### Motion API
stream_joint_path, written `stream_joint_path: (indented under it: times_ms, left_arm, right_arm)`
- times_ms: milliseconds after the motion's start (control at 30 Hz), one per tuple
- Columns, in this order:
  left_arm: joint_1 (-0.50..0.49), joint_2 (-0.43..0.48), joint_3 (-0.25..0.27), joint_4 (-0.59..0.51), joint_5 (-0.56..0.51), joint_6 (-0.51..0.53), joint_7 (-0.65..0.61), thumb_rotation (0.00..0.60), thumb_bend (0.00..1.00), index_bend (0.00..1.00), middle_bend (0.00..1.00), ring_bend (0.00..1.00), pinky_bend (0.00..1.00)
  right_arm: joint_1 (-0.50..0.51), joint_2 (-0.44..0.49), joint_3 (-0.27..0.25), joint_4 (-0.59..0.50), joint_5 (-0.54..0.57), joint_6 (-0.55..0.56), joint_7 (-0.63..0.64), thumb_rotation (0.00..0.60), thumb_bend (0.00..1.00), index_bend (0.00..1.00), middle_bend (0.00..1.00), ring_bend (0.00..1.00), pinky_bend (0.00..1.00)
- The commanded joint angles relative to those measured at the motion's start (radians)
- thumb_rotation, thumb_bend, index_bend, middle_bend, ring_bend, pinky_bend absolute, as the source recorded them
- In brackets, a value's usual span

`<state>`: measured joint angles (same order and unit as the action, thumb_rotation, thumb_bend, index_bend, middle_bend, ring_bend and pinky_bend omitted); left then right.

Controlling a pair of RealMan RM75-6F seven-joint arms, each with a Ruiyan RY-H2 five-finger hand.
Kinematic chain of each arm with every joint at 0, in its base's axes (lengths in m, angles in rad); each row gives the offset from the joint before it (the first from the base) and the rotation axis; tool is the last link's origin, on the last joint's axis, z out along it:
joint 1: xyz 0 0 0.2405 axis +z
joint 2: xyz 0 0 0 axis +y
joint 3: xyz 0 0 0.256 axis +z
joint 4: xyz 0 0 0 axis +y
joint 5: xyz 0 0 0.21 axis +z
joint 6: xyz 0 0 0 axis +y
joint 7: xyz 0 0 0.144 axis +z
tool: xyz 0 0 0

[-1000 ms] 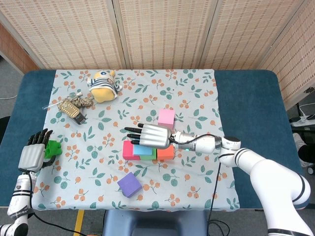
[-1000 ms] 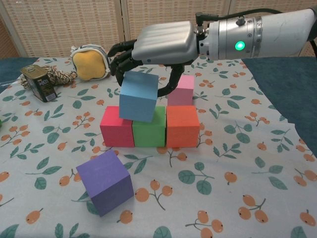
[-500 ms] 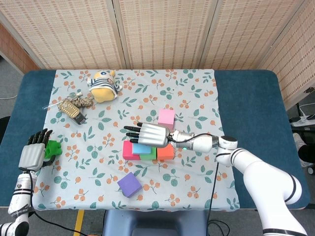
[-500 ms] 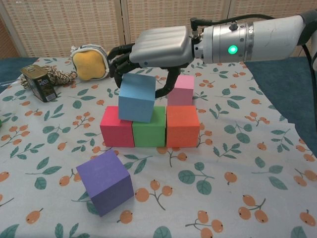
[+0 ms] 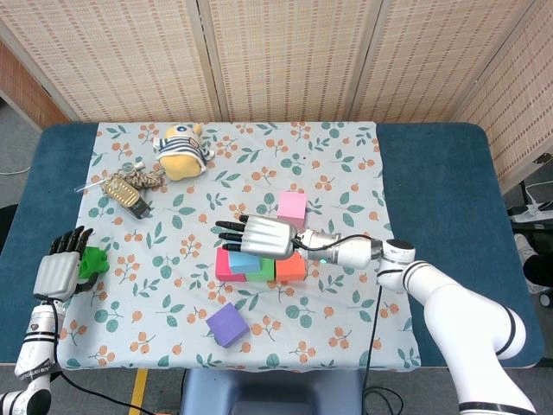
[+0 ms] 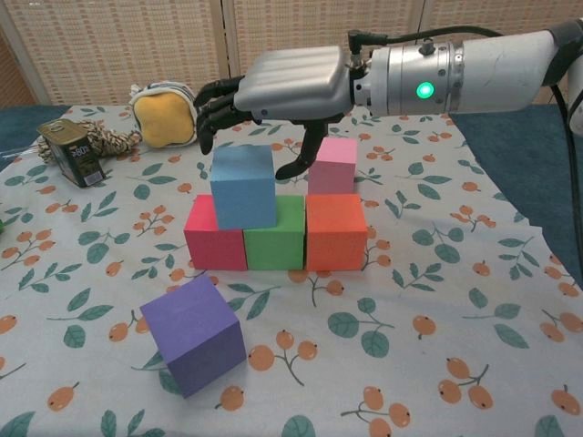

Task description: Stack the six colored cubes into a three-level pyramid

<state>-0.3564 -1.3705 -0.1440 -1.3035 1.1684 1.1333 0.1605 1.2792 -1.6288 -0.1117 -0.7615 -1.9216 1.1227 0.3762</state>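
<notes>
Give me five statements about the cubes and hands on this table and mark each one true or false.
1. The blue cube sits on the red cube and green cube. True.
2. The right hand grips the blue cube. False: its fingers are spread above the cube, apart from it.
3. The purple cube is part of the bottom row. False: it lies alone on the cloth, nearer the chest camera than the row.
4. The orange cube ends the row beside the green cube. True.
5. The pink cube is stacked on the orange cube. False: it stands on the cloth behind the row.
</notes>
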Motion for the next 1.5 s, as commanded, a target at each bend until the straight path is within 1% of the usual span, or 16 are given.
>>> stream_joint_path:
  times_ms: [33,167,267,333,400,467,500,567,733,833,933,1067,1167,1267,1400,1500]
  left_arm:
    - [0.001,0.0,0.0,0.0,0.001,0.002,-0.001,0.6,0.35,0.0,0.0,0.0,0.11]
    - [0.002,0.003,-0.002,-0.003,0.002,0.007,-0.003,0.6,0.35,0.0,0.0,0.0,0.11]
    - [0.005,0.006,-0.002,-0.008,0.002,0.012,-0.004,0.6,0.35,0.0,0.0,0.0,0.11]
    - [0.007,0.007,-0.001,-0.009,0.003,0.014,-0.005,0.6,0.35,0.0,0.0,0.0,0.11]
    - [0.006,0.007,-0.001,-0.011,0.002,0.011,-0.005,0.6,0.35,0.0,0.0,0.0,0.11]
    - [0.003,0.005,0.0,-0.01,0.003,0.007,-0.002,0.6,0.35,0.0,0.0,0.0,0.11]
    - [0.001,0.003,0.001,-0.009,0.002,0.004,0.001,0.6,0.35,0.0,0.0,0.0,0.11]
    - [-0.001,-0.001,0.0,-0.007,0.0,0.002,0.005,0.6,0.35,0.0,0.0,0.0,0.11]
    - [-0.005,-0.008,-0.001,0.003,-0.008,-0.007,0.012,0.6,0.35,0.0,0.0,0.0,0.11]
    - [-0.007,-0.009,-0.001,0.006,-0.013,-0.012,0.012,0.6,0.35,0.0,0.0,0.0,0.11]
    - [-0.007,-0.009,0.0,0.008,-0.013,-0.014,0.011,0.6,0.35,0.0,0.0,0.0,0.11]
    - [-0.006,-0.009,0.001,0.007,-0.012,-0.012,0.012,0.6,0.35,0.0,0.0,0.0,0.11]
    - [-0.007,-0.012,0.002,0.009,-0.013,-0.012,0.017,0.6,0.35,0.0,0.0,0.0,0.11]
    - [-0.008,-0.015,0.002,0.009,-0.017,-0.013,0.024,0.6,0.35,0.0,0.0,0.0,0.11]
    - [-0.01,-0.021,0.002,0.015,-0.026,-0.02,0.034,0.6,0.35,0.0,0.0,0.0,0.11]
    - [-0.014,-0.027,0.001,0.023,-0.033,-0.029,0.038,0.6,0.35,0.0,0.0,0.0,0.11]
  right_arm:
    - [-0.003,0.002,0.001,0.001,0.005,0.003,-0.003,0.6,0.11,0.13,0.15,0.05,0.41]
    - [-0.025,0.015,0.027,-0.013,0.044,0.018,-0.016,0.6,0.06,0.03,0.13,0.05,0.41]
    - [-0.058,0.04,0.059,-0.037,0.111,-0.002,-0.02,0.6,0.04,0.0,0.09,0.03,0.38]
    - [-0.083,0.061,0.089,-0.061,0.183,-0.055,-0.031,0.6,0.03,0.0,0.06,0.01,0.34]
    - [-0.1,0.086,0.119,-0.1,0.261,-0.137,-0.059,0.598,0.03,0.0,0.02,0.0,0.31]
    - [-0.103,0.112,0.133,-0.135,0.308,-0.205,-0.078,0.576,0.01,0.0,0.01,0.0,0.28]
    - [-0.101,0.125,0.139,-0.143,0.324,-0.234,-0.102,0.566,0.01,0.0,0.0,0.0,0.27]
    - [-0.097,0.133,0.144,-0.135,0.333,-0.258,-0.148,0.555,0.01,0.0,0.0,0.0,0.26]
    - [-0.093,0.128,0.137,-0.067,0.336,-0.31,-0.285,0.554,0.0,0.0,0.0,0.0,0.25]
    - [-0.111,0.128,0.164,-0.091,0.414,-0.387,-0.37,0.547,0.0,0.0,0.0,0.0,0.22]
    - [-0.124,0.128,0.175,-0.112,0.448,-0.405,-0.447,0.548,0.0,0.0,0.0,0.0,0.22]
    - [-0.125,0.127,0.168,-0.112,0.433,-0.401,-0.502,0.546,0.0,0.0,0.0,0.0,0.22]
    - [-0.119,0.122,0.136,-0.093,0.373,-0.378,-0.504,0.553,0.0,0.0,0.0,0.0,0.21]
    - [-0.114,0.101,0.094,-0.047,0.305,-0.351,-0.47,0.558,0.0,0.0,0.0,0.0,0.21]
    - [-0.106,0.054,0.042,0.046,0.237,-0.338,-0.407,0.558,0.0,0.0,0.0,0.0,0.21]
    - [-0.099,0.015,0.017,0.114,0.202,-0.328,-0.375,0.558,0.0,0.0,0.0,0.0,0.21]
